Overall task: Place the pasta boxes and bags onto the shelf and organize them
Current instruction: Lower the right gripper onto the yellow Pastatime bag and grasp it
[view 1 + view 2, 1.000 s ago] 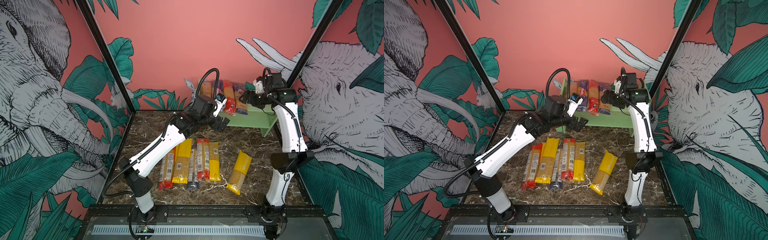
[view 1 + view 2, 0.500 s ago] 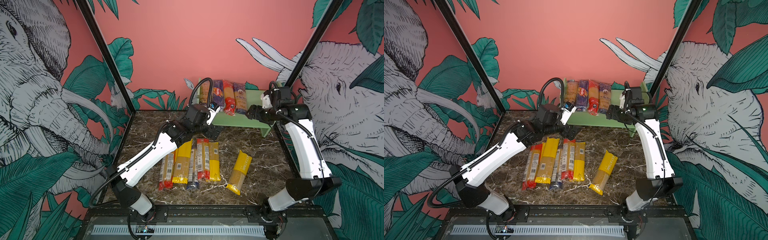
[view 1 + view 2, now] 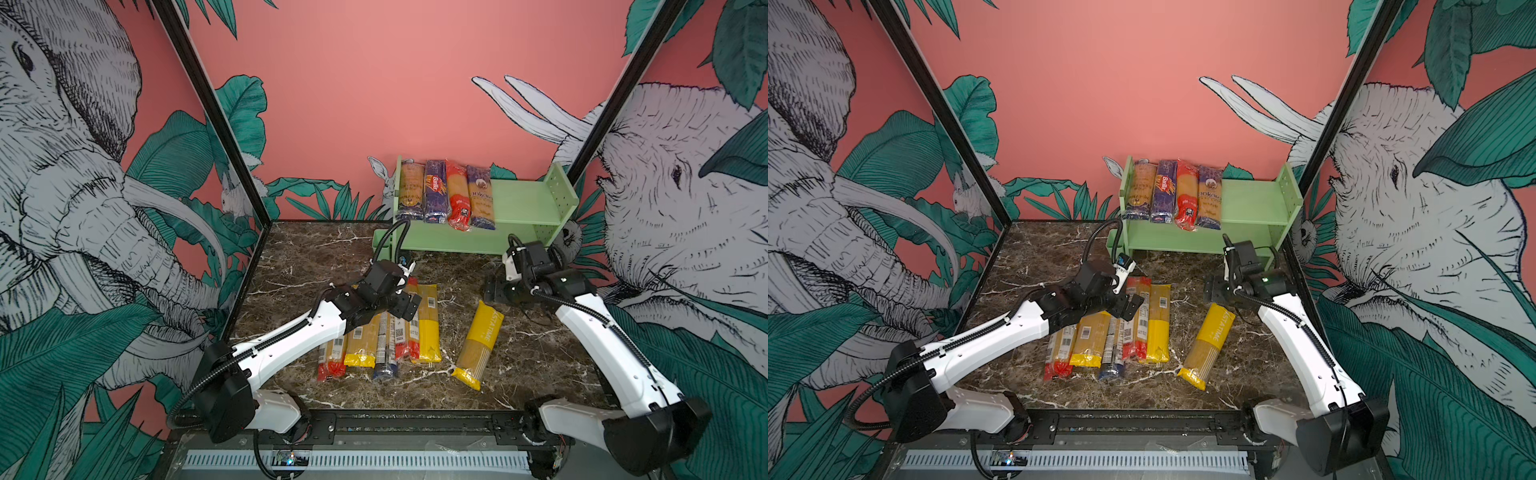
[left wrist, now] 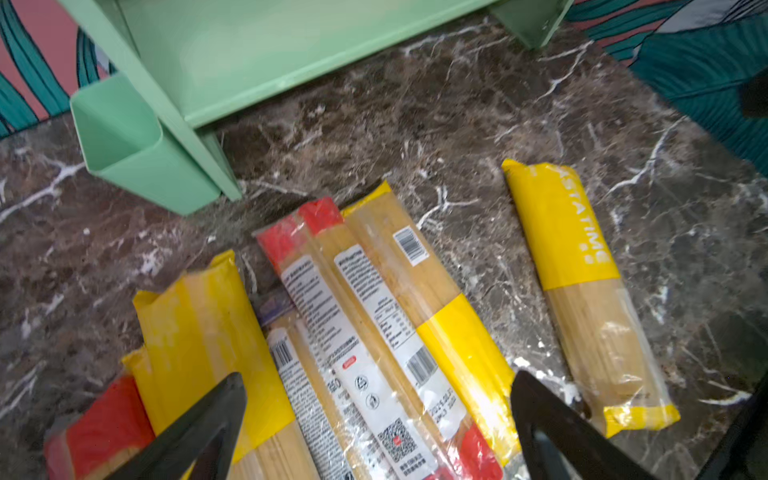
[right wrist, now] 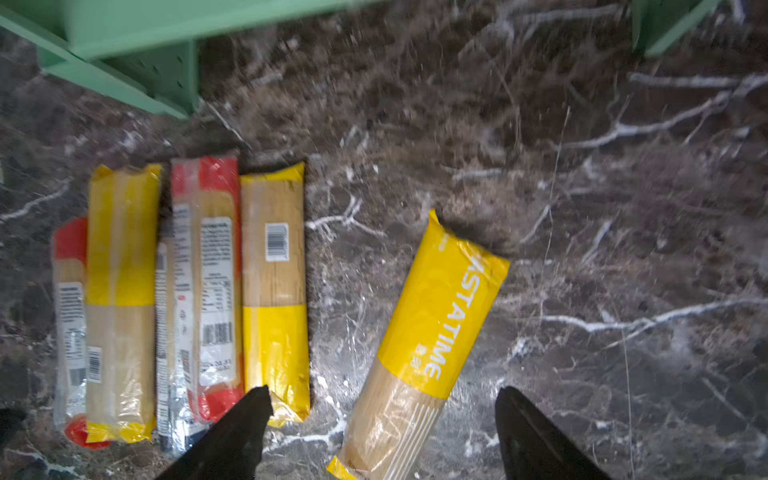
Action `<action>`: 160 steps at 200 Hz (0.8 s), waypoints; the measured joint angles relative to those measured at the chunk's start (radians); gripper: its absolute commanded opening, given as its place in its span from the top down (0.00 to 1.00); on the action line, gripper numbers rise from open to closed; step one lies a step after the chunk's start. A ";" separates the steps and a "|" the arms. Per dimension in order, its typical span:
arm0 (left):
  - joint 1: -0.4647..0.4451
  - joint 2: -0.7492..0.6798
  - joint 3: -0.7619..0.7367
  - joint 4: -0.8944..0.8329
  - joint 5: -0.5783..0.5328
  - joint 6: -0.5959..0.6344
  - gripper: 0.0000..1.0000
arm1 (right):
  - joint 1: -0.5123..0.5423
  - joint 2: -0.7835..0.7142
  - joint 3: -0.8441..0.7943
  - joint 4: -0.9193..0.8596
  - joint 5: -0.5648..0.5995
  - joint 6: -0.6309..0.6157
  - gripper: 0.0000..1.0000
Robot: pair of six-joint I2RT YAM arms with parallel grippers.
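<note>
Under the left gripper (image 4: 378, 376), jaws wide and empty, sits the row of spaghetti packs (image 3: 430, 336); right gripper (image 5: 382, 390), spread a little less, hangs over the lone yellow pack (image 3: 482, 332) at 3 o'clock. Shelf (image 3: 519, 199) at 12 o'clock: four packs (image 3: 457, 195) up top. Left arm (image 3: 291, 340) and right arm (image 3: 606, 340) stretch low.

High stereo overview; wrist close-ups over packs (image 4: 353, 332)

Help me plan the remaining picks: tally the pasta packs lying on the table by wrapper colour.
Yellow packs: 4
Red-ended packs: 2
Blue-ended pack: 1
Total: 7 on the table
</note>
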 measured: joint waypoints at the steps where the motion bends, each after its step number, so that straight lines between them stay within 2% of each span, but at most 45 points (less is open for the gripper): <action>1: -0.001 -0.001 -0.004 0.001 -0.002 -0.003 0.01 | 0.002 -0.001 -0.008 0.004 0.000 0.002 0.17; 29: -0.060 -0.035 -0.061 0.044 -0.071 -0.019 0.01 | 0.089 -0.018 -0.136 0.084 0.033 0.028 0.17; 49: -0.158 -0.072 -0.090 0.077 -0.145 -0.021 0.01 | 0.167 -0.079 -0.256 0.141 0.071 0.062 0.17; 76: -0.304 -0.105 -0.115 0.105 -0.256 -0.024 0.01 | 0.237 -0.237 -0.406 0.162 0.132 0.114 0.17; 99: -0.409 -0.125 -0.126 0.103 -0.353 -0.048 0.01 | 0.307 -0.336 -0.447 0.134 0.200 0.144 0.16; 129: -0.508 -0.175 -0.151 0.095 -0.457 -0.077 0.01 | 0.365 -0.391 -0.477 0.105 0.253 0.179 0.14; 131: -0.513 -0.180 -0.152 0.093 -0.462 -0.080 0.01 | 0.366 -0.393 -0.480 0.102 0.256 0.184 0.12; 133: -0.517 -0.185 -0.153 0.091 -0.467 -0.083 0.01 | 0.369 -0.394 -0.482 0.099 0.257 0.188 0.04; 136: -0.523 -0.190 -0.154 0.087 -0.475 -0.085 0.01 | 0.371 -0.396 -0.485 0.094 0.259 0.193 0.01; 160: -0.546 -0.234 -0.154 0.072 -0.529 -0.101 0.01 | 0.389 -0.422 -0.511 0.062 0.270 0.230 0.01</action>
